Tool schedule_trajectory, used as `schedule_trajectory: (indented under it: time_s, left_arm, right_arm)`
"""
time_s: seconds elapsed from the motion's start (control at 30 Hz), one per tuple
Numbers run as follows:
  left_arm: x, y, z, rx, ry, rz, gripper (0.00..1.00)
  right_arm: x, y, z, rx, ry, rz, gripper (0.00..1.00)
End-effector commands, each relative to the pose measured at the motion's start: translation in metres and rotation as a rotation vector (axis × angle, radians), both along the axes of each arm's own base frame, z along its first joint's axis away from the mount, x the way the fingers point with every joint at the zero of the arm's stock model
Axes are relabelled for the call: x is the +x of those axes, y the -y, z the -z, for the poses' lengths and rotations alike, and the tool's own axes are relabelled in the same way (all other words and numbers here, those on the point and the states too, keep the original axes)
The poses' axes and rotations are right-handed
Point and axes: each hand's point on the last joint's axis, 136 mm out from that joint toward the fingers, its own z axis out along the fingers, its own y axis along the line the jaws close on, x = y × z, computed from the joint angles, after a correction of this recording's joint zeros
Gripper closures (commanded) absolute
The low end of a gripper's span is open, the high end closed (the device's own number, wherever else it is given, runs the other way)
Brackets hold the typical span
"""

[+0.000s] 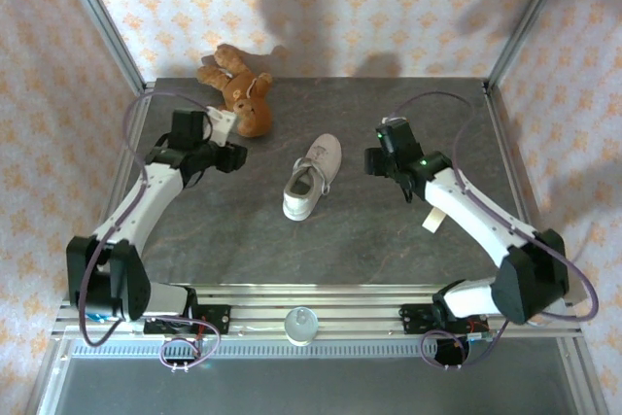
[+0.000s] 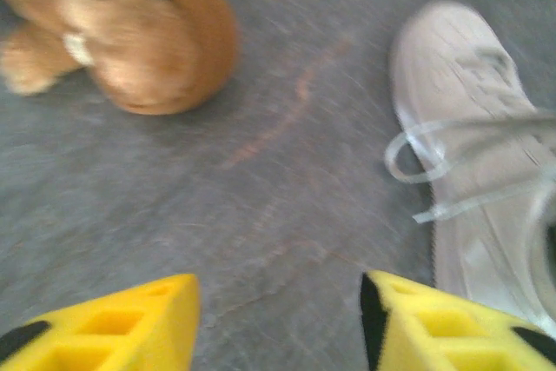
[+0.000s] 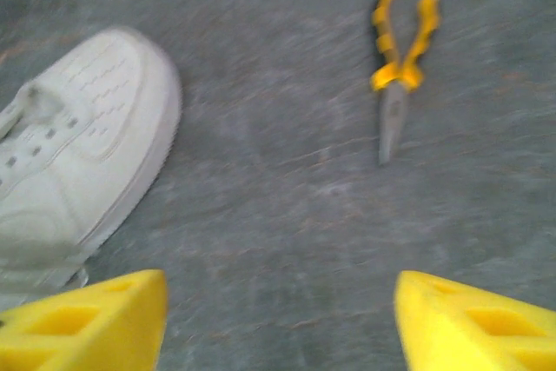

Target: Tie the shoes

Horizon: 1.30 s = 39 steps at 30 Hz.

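Motion blur softens the sneaker [image 2: 460, 67], its heel end lost past the right edge of the left wrist view, and the teddy bear [image 2: 148, 41], cropped at top. The right wrist view smears the pliers [image 3: 393, 110] likewise.

The white sneaker [image 1: 313, 178] lay near the middle of the grey table [image 1: 389, 240], with its toe turned to the far side. A brown teddy bear [image 1: 239, 92] lay at the far left. The left gripper [image 1: 229, 140] was just beside the bear. The right gripper [image 1: 377, 155] was right of the sneaker, not touching it.
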Motion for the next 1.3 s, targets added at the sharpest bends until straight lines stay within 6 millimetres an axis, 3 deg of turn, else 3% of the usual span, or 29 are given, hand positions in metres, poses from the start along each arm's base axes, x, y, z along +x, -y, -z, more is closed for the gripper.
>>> schedule_trajectory:
  time_s: [0.0, 0.03, 0.07, 0.1, 0.27, 0.47, 0.7, 0.97, 1.1, 1.27]
  left_arm:
    - [0.007, -0.040, -0.011, -0.021, 0.106, -0.265, 0.32]
    - [0.005, -0.048, -0.010, -0.021, 0.131, -0.312, 0.25]
    - [0.003, -0.053, -0.008, -0.019, 0.149, -0.341, 0.02]
    - [0.001, -0.058, -0.006, -0.015, 0.168, -0.375, 0.01]
    - [-0.010, -0.077, 0.014, -0.005, 0.239, -0.491, 0.01]
    - [-0.019, -0.086, 0.039, 0.057, 0.320, -0.500, 0.01]
    - [-0.001, -0.088, 0.056, 0.062, 0.414, -0.481, 0.00]
    - [0.016, -0.087, 0.086, 0.040, 0.394, -0.453, 0.00]
    - [0.010, -0.088, 0.089, 0.037, 0.422, -0.460, 0.00]
    - [0.015, -0.095, 0.090, 0.046, 0.400, -0.507, 0.00]
  right_arm:
    - [0.007, 0.052, -0.015, -0.128, 0.140, 0.189, 0.13]
    - [0.007, 0.061, -0.013, -0.132, 0.158, 0.215, 0.09]
    - [0.008, 0.069, -0.013, -0.130, 0.178, 0.242, 0.06]
    - [0.008, 0.074, -0.009, -0.116, 0.193, 0.253, 0.04]
    - [0.012, 0.095, -0.005, -0.088, 0.314, 0.273, 0.00]
    - [0.017, 0.121, 0.013, -0.099, 0.357, 0.322, 0.01]
    - [0.036, 0.130, 0.030, -0.008, 0.467, 0.300, 0.00]
    - [0.049, 0.135, 0.026, -0.004, 0.526, 0.237, 0.00]
    - [0.037, 0.136, 0.039, -0.004, 0.439, 0.229, 0.00]
    - [0.017, 0.135, 0.056, 0.032, 0.464, 0.231, 0.00]
